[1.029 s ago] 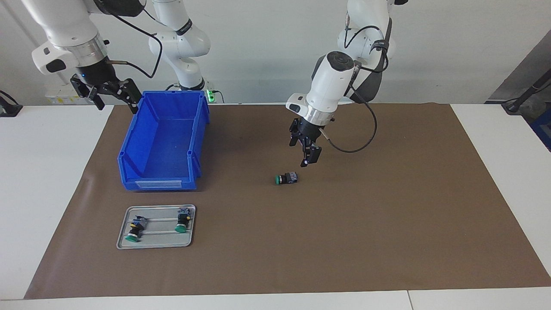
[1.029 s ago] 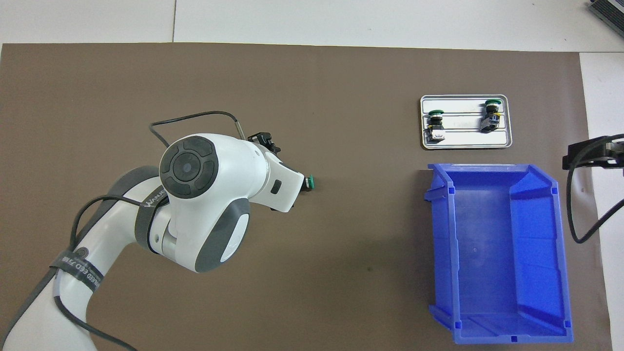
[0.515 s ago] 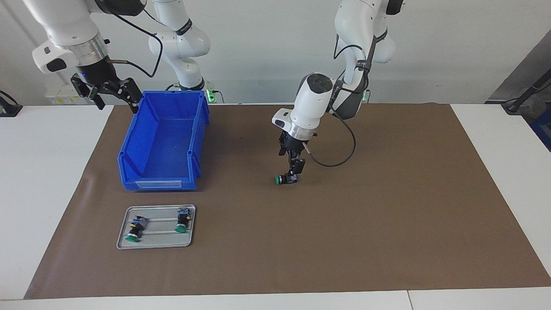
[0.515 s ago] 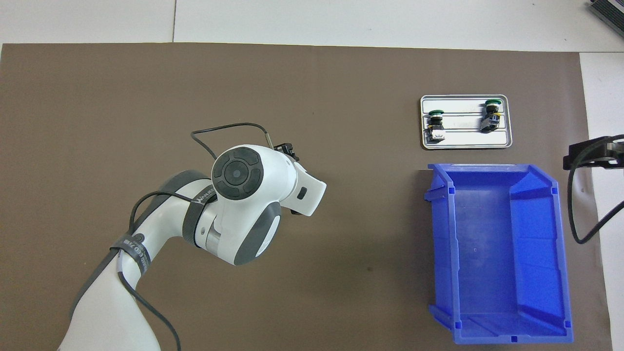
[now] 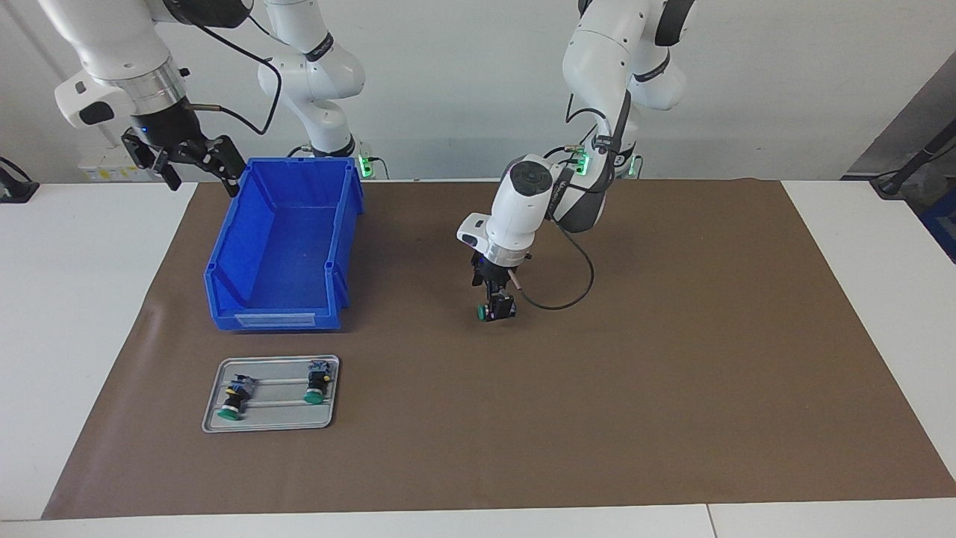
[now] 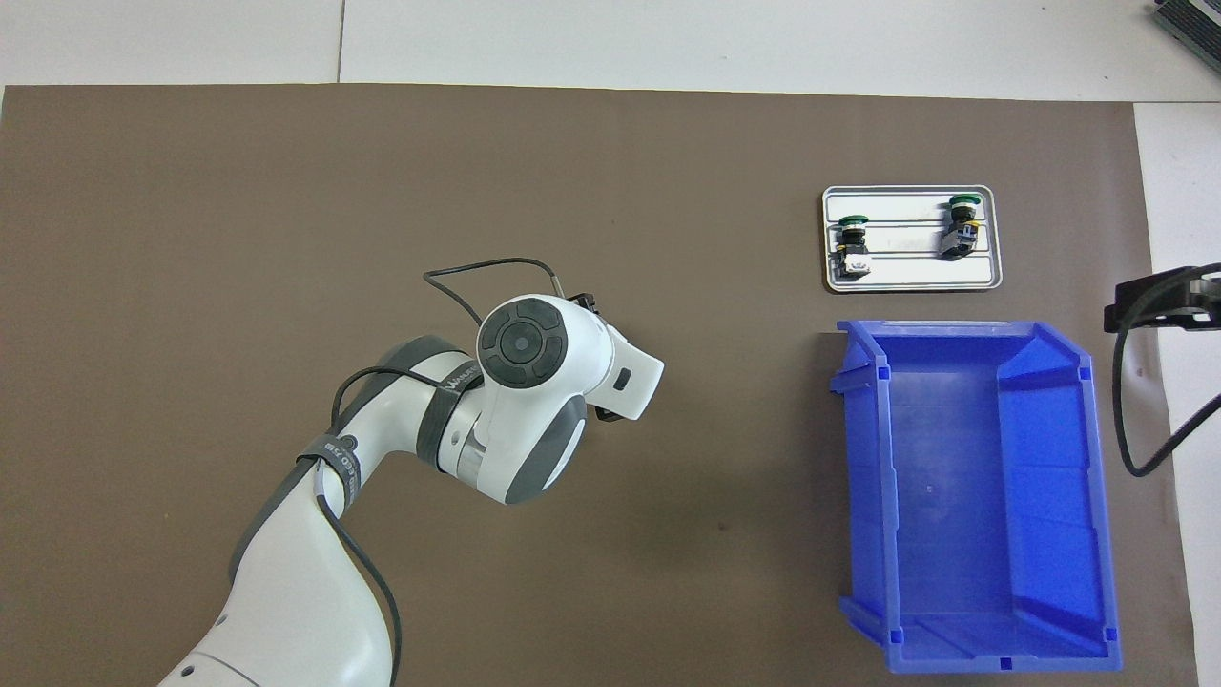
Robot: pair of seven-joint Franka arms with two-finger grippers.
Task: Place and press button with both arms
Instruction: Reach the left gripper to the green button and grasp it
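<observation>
The right gripper [image 5: 196, 158] waits, fingers spread and empty, over the counter [image 5: 75, 299] by the bin [image 5: 284, 246]. The button [image 5: 486, 311] lies on its side mid-mat [image 5: 672, 373], between the left gripper's [image 5: 497, 308] open fingers, not yet gripped. A second ago that gripper hung above it; it has since dropped around it.

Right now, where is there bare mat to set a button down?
Free: brown mat from the left gripper toward the left arm's end. Crowded: blue bin and tray at the right arm's end.

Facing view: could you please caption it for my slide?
Left claw down on the button lying on the brown mat; right claw waits beside the blue bin.
</observation>
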